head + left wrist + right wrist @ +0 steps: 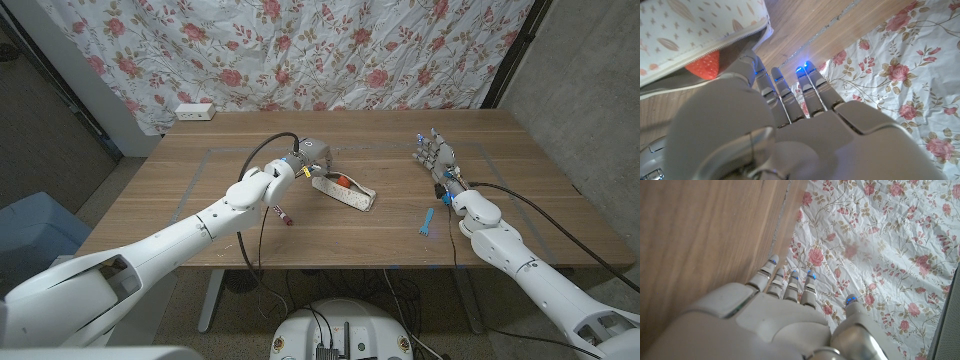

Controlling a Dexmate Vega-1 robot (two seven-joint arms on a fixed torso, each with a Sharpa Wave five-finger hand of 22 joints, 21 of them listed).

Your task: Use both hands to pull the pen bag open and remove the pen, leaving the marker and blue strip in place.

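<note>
At table centre, left hand (312, 158) hides pen bag (345, 188) end; contents unclear.

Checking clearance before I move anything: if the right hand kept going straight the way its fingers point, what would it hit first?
Probably nothing on the table: the right hand points toward the far edge, bare wood ahead, then the floral curtain. Depth is uncertain.

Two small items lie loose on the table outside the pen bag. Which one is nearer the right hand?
The blue strip, just beside the right hand's wrist. The red-tipped marker lies under the left arm.
</note>
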